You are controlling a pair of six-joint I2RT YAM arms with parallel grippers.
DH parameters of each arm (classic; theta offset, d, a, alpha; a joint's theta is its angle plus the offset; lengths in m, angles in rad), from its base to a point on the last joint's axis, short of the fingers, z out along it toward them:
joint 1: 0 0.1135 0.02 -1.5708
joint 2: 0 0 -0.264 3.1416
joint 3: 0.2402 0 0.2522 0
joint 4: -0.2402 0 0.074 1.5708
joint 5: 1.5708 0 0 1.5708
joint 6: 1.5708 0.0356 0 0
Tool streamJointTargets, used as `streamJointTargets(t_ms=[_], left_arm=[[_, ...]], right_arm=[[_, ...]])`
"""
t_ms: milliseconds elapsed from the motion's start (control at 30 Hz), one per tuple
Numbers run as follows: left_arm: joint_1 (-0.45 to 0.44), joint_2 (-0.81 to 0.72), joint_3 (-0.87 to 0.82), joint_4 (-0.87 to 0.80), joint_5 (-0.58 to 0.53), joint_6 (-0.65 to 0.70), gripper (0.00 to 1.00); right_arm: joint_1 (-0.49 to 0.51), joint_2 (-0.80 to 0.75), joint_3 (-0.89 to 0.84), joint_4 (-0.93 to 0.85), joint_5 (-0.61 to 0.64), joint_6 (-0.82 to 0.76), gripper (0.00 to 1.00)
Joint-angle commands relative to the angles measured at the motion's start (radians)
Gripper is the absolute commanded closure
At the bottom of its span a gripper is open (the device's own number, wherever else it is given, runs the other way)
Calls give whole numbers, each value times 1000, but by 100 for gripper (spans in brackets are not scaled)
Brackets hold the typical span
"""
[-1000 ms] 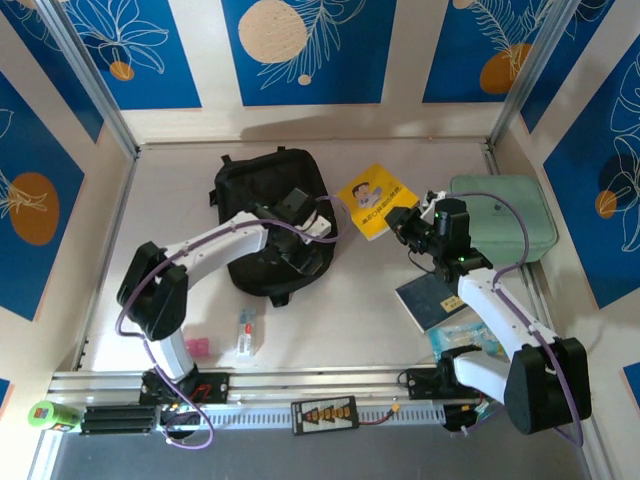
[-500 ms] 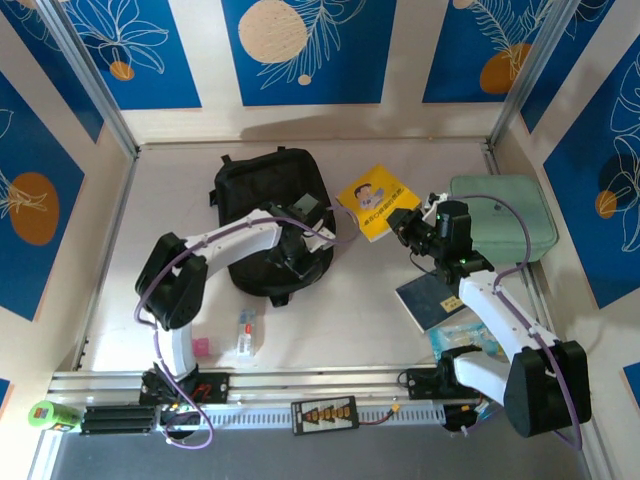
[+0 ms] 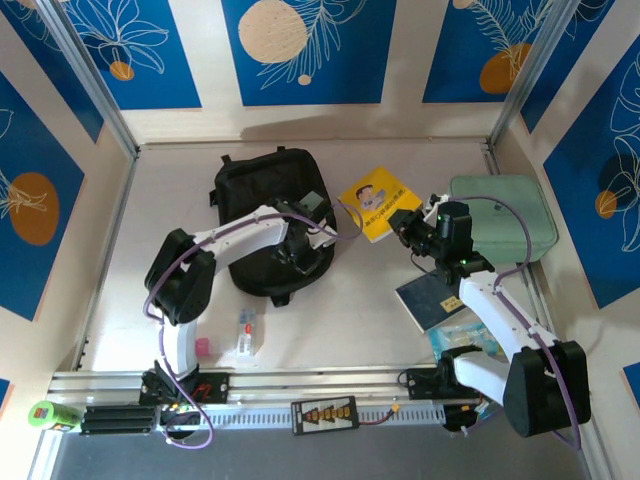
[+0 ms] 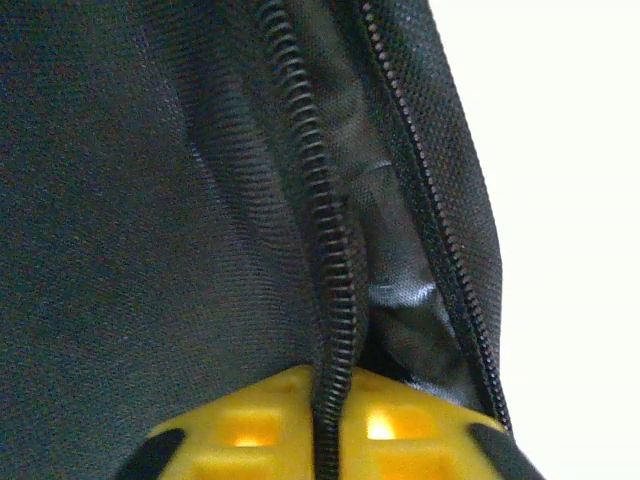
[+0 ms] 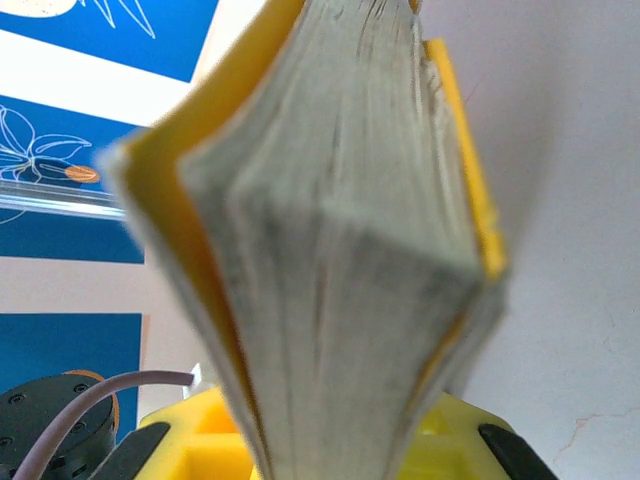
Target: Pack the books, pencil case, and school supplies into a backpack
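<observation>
Top view: the table (image 3: 330, 300) is walled w/ blue leaf-print panels (image 3: 300, 50). Around the work: mint-green case (image 3: 503, 220) at far R, touching the R rail; dark blue book (image 3: 428, 297) flat just in front of it, partly under the R arm; pale book (image 3: 462, 338) nearer the R base, mostly covered by that arm. A pink block (image 3: 200, 347) and a white tube (image 3: 245, 333) lie near the L base, well apart from the rest. The backpack (image 3: 255, 190) lies flat at centre-left, black, soft, creased. The L arm crosses its near half and hides that part. The left gripper (image 3: 303, 258) sits on the bag's R edge. The yellow book (image 3: 375, 198) w/ cartoon cover is just R of the backpack, not touching it, its near corner in the right gripper (image 3: 405, 224).

L wrist: black woven backpack (image 4: 150, 200) up close, zip coil (image 4: 320, 250) running down the middle. A second row of teeth runs R of it, w/ grey lining between. The left gripper (image 4: 325, 440) is clenched on the zip edge, coil pinched between the yellow fingers (image 4: 240, 430). White table (image 4: 570, 200) at R.

R wrist: the yellow book (image 5: 340, 250) stands edge-on, pages fanned a little, covers splayed. It blocks most of what lies beyond. The right gripper (image 5: 330, 440) grasps it at the bottom, yellow fingers (image 5: 190, 430) either side. A grey cable (image 5: 120, 385) at lower L.
</observation>
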Motion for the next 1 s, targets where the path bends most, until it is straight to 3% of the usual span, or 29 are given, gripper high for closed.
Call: streamJointTargets(t_ms=[0,200,600,700,967], left_arm=[[-10,-53,34,-28,56,26,100],[0,-105,75,-40,55,30,100],[24,-167,253,130,-248,-43,100],[23,-146,306,174,-243,-106,100],[23,-122,346,271,-251,-160,100]], right_arm=[[-11,-50,-10,51,-2,-4,91],[-32,-83,-2,-12,15,-47,91],[-41,-192,-1,-147,20,-63,91],[0,-194,-19,-121,-16,-7,91],[216,-181,-32,-97,87,100,91]])
